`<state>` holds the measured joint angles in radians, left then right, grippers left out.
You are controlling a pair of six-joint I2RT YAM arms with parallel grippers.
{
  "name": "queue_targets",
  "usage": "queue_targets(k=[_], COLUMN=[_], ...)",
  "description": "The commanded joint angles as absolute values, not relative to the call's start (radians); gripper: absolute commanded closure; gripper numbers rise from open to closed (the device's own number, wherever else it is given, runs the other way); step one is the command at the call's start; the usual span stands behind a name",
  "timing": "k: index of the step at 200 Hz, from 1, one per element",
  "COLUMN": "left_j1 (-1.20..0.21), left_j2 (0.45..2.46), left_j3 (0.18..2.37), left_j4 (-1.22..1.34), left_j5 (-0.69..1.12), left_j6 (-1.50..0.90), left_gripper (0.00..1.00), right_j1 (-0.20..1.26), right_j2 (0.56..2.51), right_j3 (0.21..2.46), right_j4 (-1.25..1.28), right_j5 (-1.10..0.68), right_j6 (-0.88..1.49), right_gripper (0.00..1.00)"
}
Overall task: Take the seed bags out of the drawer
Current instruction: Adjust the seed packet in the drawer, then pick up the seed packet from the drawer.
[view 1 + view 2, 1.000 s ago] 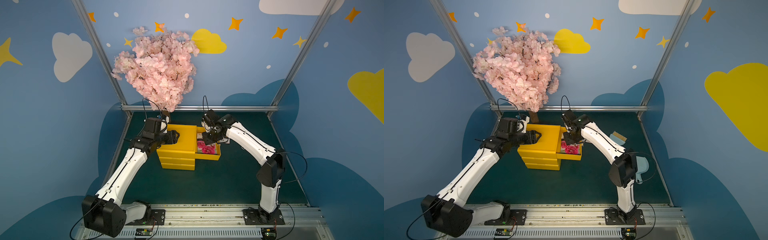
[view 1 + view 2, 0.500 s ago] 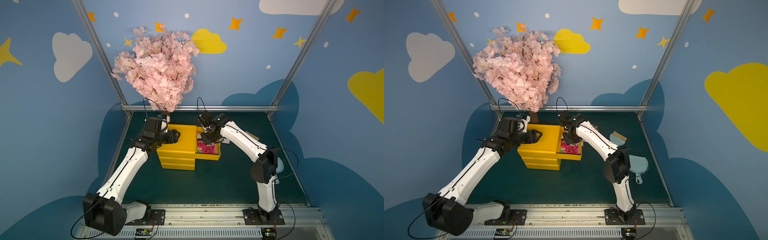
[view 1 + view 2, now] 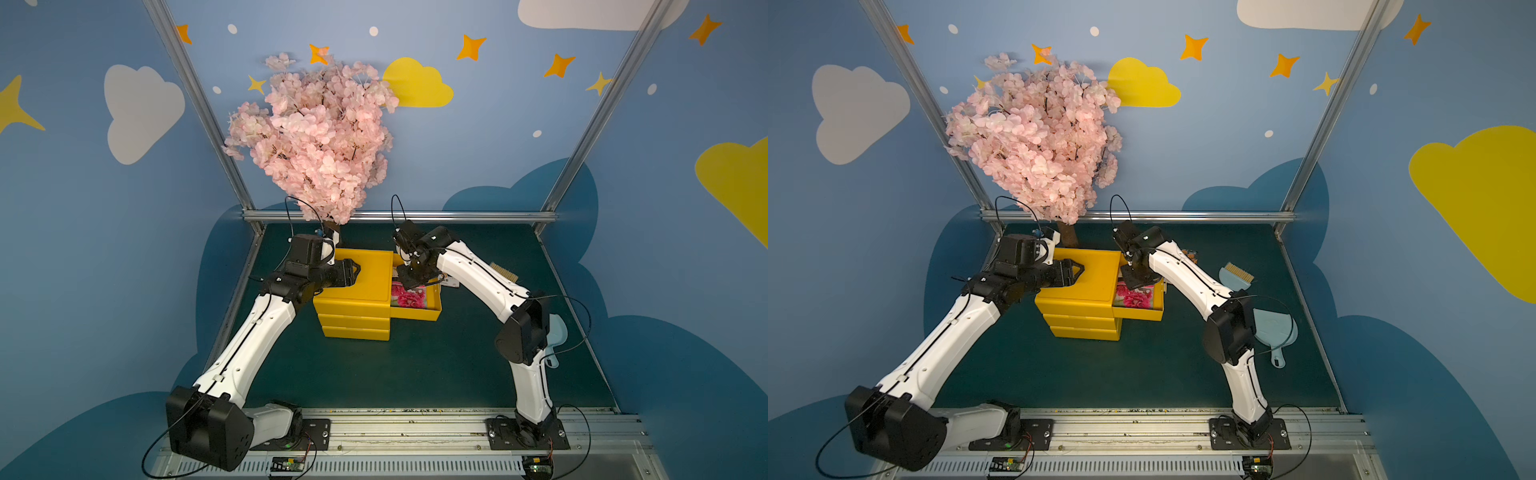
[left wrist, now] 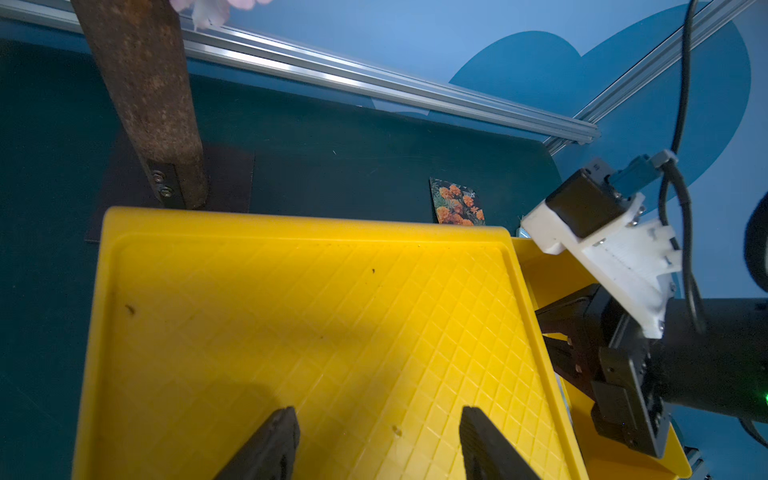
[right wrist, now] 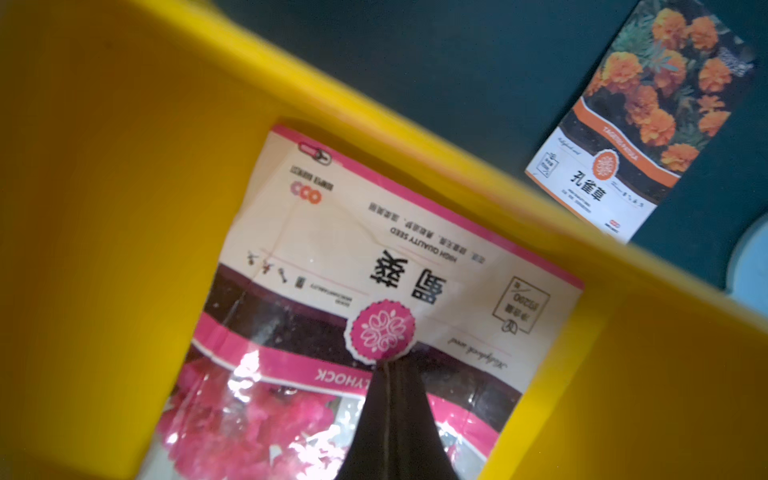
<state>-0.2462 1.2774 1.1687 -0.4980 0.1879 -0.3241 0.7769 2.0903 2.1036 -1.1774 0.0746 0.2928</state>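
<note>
A yellow drawer unit [image 3: 353, 286] [image 3: 1075, 286] stands mid-table with its top drawer [image 3: 415, 314] [image 3: 1138, 314] pulled out to the right. One of the seed bags, with pink flowers [image 3: 409, 297] [image 3: 1133, 297] [image 5: 374, 257], lies flat in that drawer. Another seed bag, with orange flowers [image 5: 648, 112] [image 4: 457, 201] [image 3: 1190, 254], lies on the mat behind the drawer. My right gripper [image 3: 409, 282] [image 3: 1133, 282] [image 5: 384, 365] is shut, its tips down inside the drawer on the pink bag's face, with nothing between them. My left gripper [image 3: 355, 270] [image 3: 1079, 270] [image 4: 374, 415] hovers open over the unit's top.
A pink blossom tree [image 3: 320, 141] rises behind the unit, its trunk [image 4: 145, 104] close to the back left corner. A light blue brush [image 3: 1235, 276] and dustpan [image 3: 1275, 328] lie on the mat to the right, partly behind my right arm.
My right arm's elbow has swung inward and its wrist has shifted slightly left over the drawer, gripper still shut. My left arm has barely moved.
</note>
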Motion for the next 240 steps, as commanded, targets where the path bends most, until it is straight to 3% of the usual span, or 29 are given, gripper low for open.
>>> queue_targets(k=[1, 54, 123, 170, 204, 240], left_j1=[-0.239, -0.236, -0.236, -0.237, -0.237, -0.239], left_j2=[1.330, 1.328, 1.340, 1.336, 1.335, 1.331], left_j3=[1.114, 1.114, 1.115, 1.115, 1.110, 1.106], left_j4=[-0.675, -0.677, -0.664, -0.660, -0.653, -0.650], left_j5=[0.181, 0.176, 0.190, 0.201, 0.211, 0.221], left_j6=[-0.336, -0.336, -0.340, -0.341, -0.343, -0.346], left_gripper=[0.33, 0.33, 0.33, 0.33, 0.33, 0.33], right_j1=[0.787, 0.756, 0.712, 0.709, 0.710, 0.710], right_j2=[2.092, 2.062, 1.884, 1.852, 1.864, 1.896], right_j3=[2.095, 2.081, 1.937, 1.882, 1.869, 1.878], right_j4=[-1.132, -1.060, -1.023, -1.042, -1.041, -1.042], right_j5=[-0.069, -0.180, -0.163, -0.080, -0.053, -0.034], right_j6=[0.318, 0.361, 0.380, 0.403, 0.428, 0.442], right_gripper=[1.00, 1.00, 1.00, 0.78, 0.55, 0.46])
